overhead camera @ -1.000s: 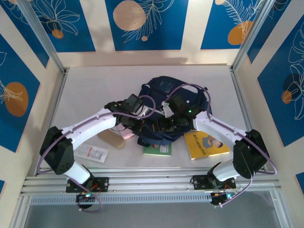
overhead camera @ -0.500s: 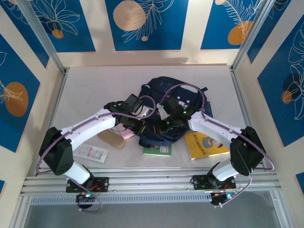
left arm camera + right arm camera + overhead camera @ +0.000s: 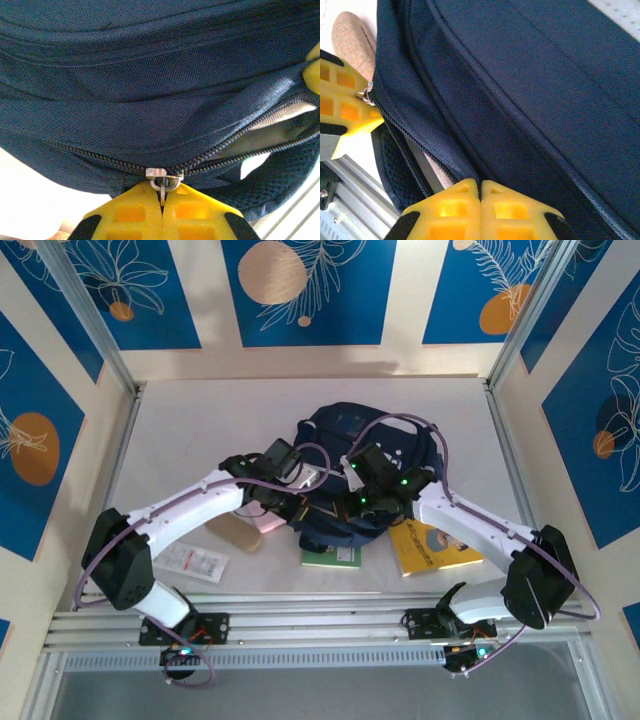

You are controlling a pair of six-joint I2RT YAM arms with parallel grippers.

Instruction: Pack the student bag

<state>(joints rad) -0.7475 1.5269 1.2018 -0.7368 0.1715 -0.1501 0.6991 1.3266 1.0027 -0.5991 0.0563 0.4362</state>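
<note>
The student bag (image 3: pixel 345 445), navy blue, lies in the middle of the table. Its zipper (image 3: pixel 100 157) is parted on one side, and pale lining (image 3: pixel 280 127) shows in the gap. My left gripper (image 3: pixel 162 192) is shut on the metal zipper pull (image 3: pixel 163 184) at the bag's near-left edge (image 3: pixel 298 502). My right gripper (image 3: pixel 480 189) is shut on the bag's fabric lip (image 3: pixel 447 150) beside the open zipper, at the bag's near edge (image 3: pixel 350 508). The left gripper's yellow fingers (image 3: pixel 342 102) show at the left of the right wrist view.
A green book (image 3: pixel 332 556) and a yellow book (image 3: pixel 437 545) lie in front of the bag. A tan cork-like case (image 3: pixel 235 532), a pink item (image 3: pixel 270 523) and a white packet (image 3: pixel 193 560) lie at the near left. Metal rails (image 3: pixel 300 625) run along the near edge.
My right gripper has shut on the bag's fabric lip, and the right arm's elbow has swung out to the right. The left gripper has kept its grip in place.
</note>
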